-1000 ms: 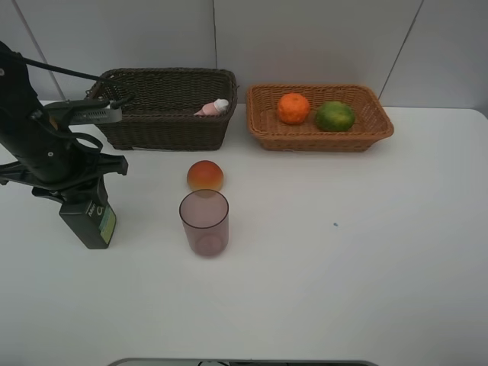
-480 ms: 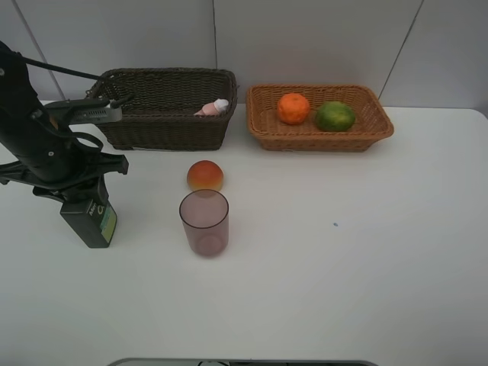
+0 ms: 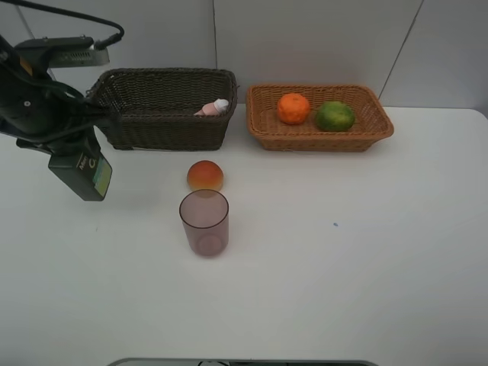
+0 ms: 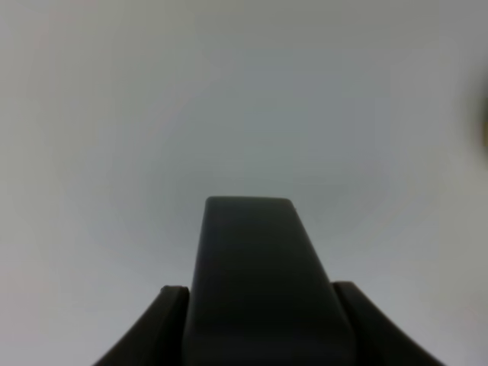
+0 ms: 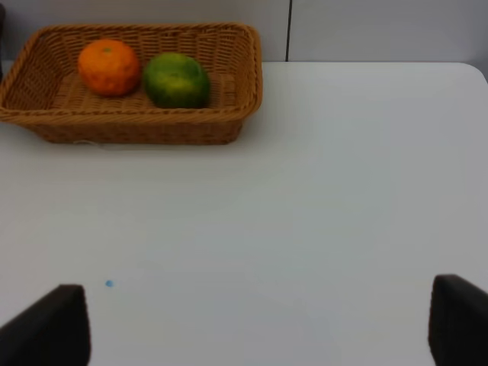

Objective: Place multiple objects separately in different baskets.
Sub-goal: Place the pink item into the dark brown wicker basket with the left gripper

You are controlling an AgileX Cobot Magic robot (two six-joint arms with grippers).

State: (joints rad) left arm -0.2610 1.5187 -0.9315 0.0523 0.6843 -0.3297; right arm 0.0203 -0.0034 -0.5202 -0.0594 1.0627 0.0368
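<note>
Left gripper point(image 3: 67, 152) is clamped on the dark green pump bottle point(image 3: 82, 175) near the left edge of the table point(image 3: 343, 267), just in front of the left end of the dark basket point(image 3: 168, 74). The bottle hangs tilted and looks clear of the tabletop. On the left wrist camera its dark body point(image 4: 252, 244) fills the whole gap between the fingers point(image 4: 164, 320), one pressed on each side, and its end juts out past the tips.

The dark basket sits at the far edge, left of the middle, and the pink bottle point(image 3: 213, 107) lies in its right end. Beside it, right of the middle, the tan basket point(image 3: 320, 143) holds the orange point(image 3: 293, 107) and the green fruit point(image 3: 335, 116), side by side.

Out on the open table, left of centre, the peach point(image 3: 204, 175) sits just behind the upright mauve cup point(image 3: 204, 223).

Right gripper point(image 5: 259, 324) shows only on its own camera: fingertips point(image 5: 53, 328) spread wide apart, nothing between them, bare tabletop below.
</note>
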